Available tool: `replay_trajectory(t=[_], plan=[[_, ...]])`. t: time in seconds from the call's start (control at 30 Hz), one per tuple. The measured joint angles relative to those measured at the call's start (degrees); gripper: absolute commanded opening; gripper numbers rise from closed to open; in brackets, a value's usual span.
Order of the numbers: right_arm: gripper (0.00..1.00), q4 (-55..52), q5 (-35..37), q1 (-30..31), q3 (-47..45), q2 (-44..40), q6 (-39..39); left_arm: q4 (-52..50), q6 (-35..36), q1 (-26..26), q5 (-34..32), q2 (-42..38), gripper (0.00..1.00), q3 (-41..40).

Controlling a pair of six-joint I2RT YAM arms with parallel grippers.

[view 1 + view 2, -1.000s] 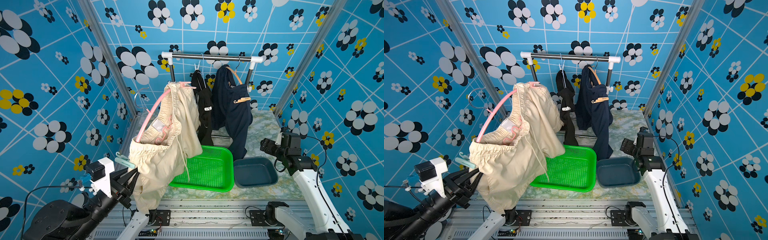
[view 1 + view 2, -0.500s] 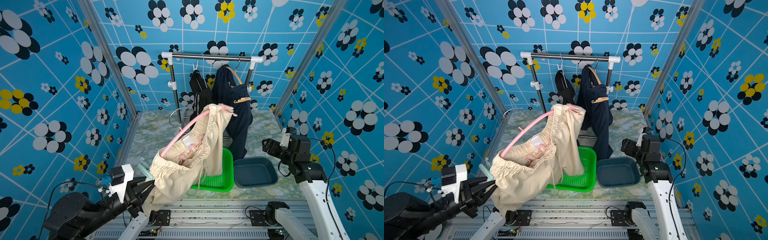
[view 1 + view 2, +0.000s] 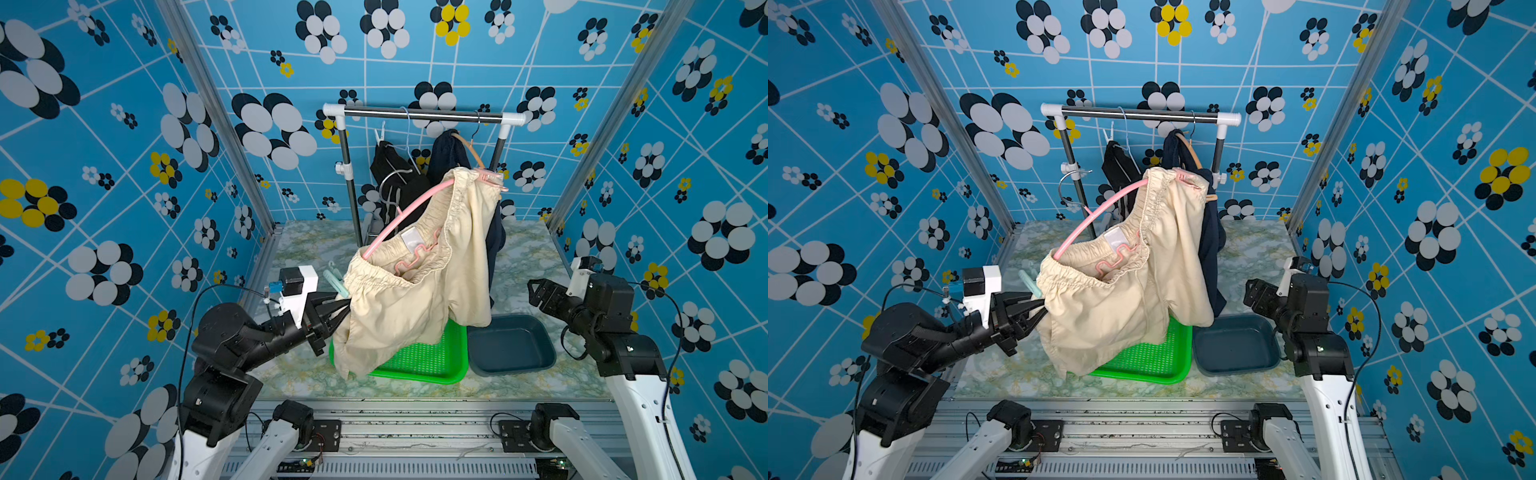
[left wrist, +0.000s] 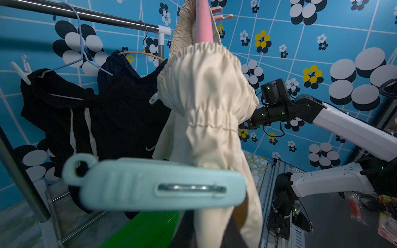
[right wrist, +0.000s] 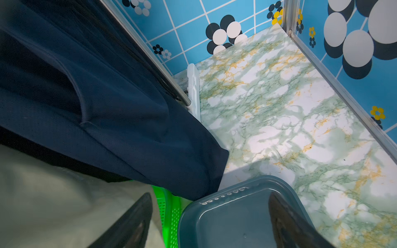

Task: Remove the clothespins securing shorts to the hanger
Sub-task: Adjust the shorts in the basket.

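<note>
My left gripper (image 3: 343, 305) is shut on the near end of the beige shorts (image 3: 407, 299), which hang tilted on a pink hanger (image 3: 407, 208) over the green basket. A mint-green clothespin (image 3: 334, 282) is clipped on that waistband just above the jaws; it fills the left wrist view (image 4: 154, 182). Black shorts (image 4: 103, 111) hang on the rail with white clothespins (image 4: 20, 72) at their corners. Navy shorts (image 5: 107, 96) hang behind on a wooden hanger. My right gripper (image 5: 210, 225) is open above the dark blue bin, holding nothing.
A green perforated basket (image 3: 419, 361) and a dark blue bin (image 3: 511, 345) sit side by side at the front of the marble table. The clothes rail (image 3: 419, 113) stands at the back. Patterned walls close in on three sides.
My left arm swung the pink hanger and beige shorts rightwards, from the left side to over the green basket. The right arm drew back a little, its jaws still open.
</note>
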Motion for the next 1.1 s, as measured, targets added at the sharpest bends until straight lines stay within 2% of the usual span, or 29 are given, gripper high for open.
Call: replay_trajectory(t=[0.2,0.37,0.53,0.67,0.87,1.1], plan=[[0.81,0.1,-2.6,0.0,0.5,-0.1,1.5,-0.7,5.1,0.0,1.5,-0.8,0.00,-2.1],[0.73,1.7,-8.6,0.0,0.4,-0.6,4.0,-5.6,11.6,0.0,1.7,-8.6,0.00,-4.8],[0.70,5.8,-15.6,0.0,0.4,-1.2,7.5,-7.9,17.0,0.0,0.0,-16.9,0.00,-9.5],[0.67,8.3,-18.3,1.4,0.4,-2.1,9.3,-10.4,19.8,0.0,-2.7,-21.0,0.00,-12.5],[0.65,11.1,-17.7,9.5,0.4,-1.8,10.4,-13.9,23.1,-0.2,-6.9,-24.4,0.00,-13.4],[0.63,14.5,-12.4,22.3,0.3,5.0,10.2,-18.3,25.7,-2.4,-11.5,-24.9,0.00,-12.3]])
